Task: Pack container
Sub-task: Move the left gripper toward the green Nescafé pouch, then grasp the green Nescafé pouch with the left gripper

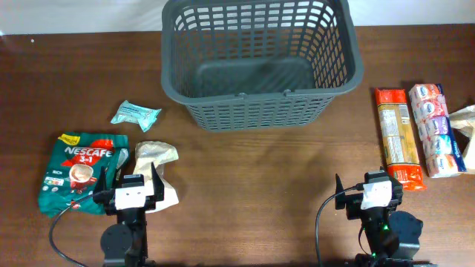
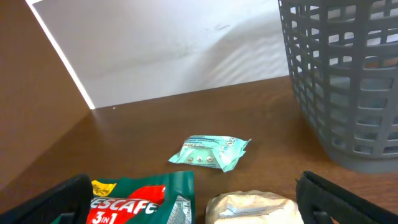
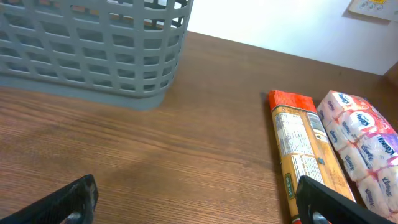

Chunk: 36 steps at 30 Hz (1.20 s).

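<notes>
Our left tool (image 1: 138,179) sits at the near edge of the wooden counter (image 1: 260,185) with its fingers spread wide and nothing gripped. From its wrist camera we see the top of a crumpled beige packet (image 2: 252,208) low between the two fingers, though we cannot tell whether either finger touches it. Left of that packet, and just beside it, lies a green Nescafé 3in1 pouch (image 1: 80,172), flat on the counter. Farther back, a small teal sachet (image 1: 136,113) lies on its own, apart from both.

At the far middle stands the container (image 1: 256,111), a large dark grey basket with slotted walls, upright, and we see only its bare base inside.

To the right, our right tool (image 1: 375,187) also rests at the near edge, fingers wide apart and holding nothing. Beyond it, a long orange-ended food packet (image 1: 399,137) lies lengthwise, near to far. A pack of tissues (image 1: 438,130) in white, pink and purple lies close alongside it on the right. A pale bag (image 1: 467,122) is cut off at the right border.
</notes>
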### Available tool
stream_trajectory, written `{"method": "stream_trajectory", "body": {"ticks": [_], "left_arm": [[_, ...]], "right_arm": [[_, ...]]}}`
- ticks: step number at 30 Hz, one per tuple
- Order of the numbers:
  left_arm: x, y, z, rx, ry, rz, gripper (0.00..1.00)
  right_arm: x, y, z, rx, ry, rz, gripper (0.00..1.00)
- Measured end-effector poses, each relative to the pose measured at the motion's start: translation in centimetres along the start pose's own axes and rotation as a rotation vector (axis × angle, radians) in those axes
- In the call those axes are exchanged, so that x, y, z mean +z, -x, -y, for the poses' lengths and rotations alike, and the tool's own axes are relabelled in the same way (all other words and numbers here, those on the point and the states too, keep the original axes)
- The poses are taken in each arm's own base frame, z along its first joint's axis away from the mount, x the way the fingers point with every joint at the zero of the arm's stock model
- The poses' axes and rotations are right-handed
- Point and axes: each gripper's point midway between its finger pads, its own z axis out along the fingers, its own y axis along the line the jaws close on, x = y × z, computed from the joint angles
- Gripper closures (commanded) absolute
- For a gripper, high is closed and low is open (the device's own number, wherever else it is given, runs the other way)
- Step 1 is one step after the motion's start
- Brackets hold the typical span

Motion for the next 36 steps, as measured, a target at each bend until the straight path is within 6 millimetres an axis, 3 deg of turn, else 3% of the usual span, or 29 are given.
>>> {"method": "stream_trajectory", "body": {"ticks": [10,17,20,23,24,25,28,30,34,36], "left_arm": [[0.0,0.0,1.0,-0.004,-0.057,0.004,0.01],[-0.9,-0.6,3.0,-0.232,-0.18,-0.092,0.01],[-2.6,2.2,2.1,-0.262,-0.186,-0.194,0.01],[-3.7,7.6,0.5,-0.213,-0.195,-0.325,0.01],[-3.5,8.5,0.2,-0.201,-0.192,-0.341,0.01],[-4.0,8.7,-0.2,-0.154,-0.197,-0.481,0.01],[-1.3,12.3,-1.4,-0.05,-0.186,-0.608,0.01],[0.9,13.6,-1.9,0.017,-0.18,-0.679,0.01],[4.1,14.2,-1.8,0.083,-0.196,-0.76,0.01],[4.9,13.4,-1.6,0.114,-0.208,-0.806,0.01]], "right_arm": [[0.0,0.0,0.0,0.0,0.0,0.0,0.01],[0.0,0.0,0.0,0.0,0.0,0.0,0.01],[0.0,0.0,0.0,0.0,0.0,-0.001,0.01],[0.0,0.0,0.0,0.0,0.0,0.0,0.01],[0.0,0.0,0.0,0.0,-0.001,0.001,0.01],[0.0,0.0,0.0,0.0,0.0,0.0,0.01],[0.0,0.0,0.0,-0.001,0.0,0.001,0.01],[0.0,0.0,0.0,-0.001,-0.001,0.001,0.01],[0.0,0.0,0.0,-0.001,0.0,0.0,0.01],[0.0,0.0,0.0,0.0,0.0,0.0,0.01]]}}
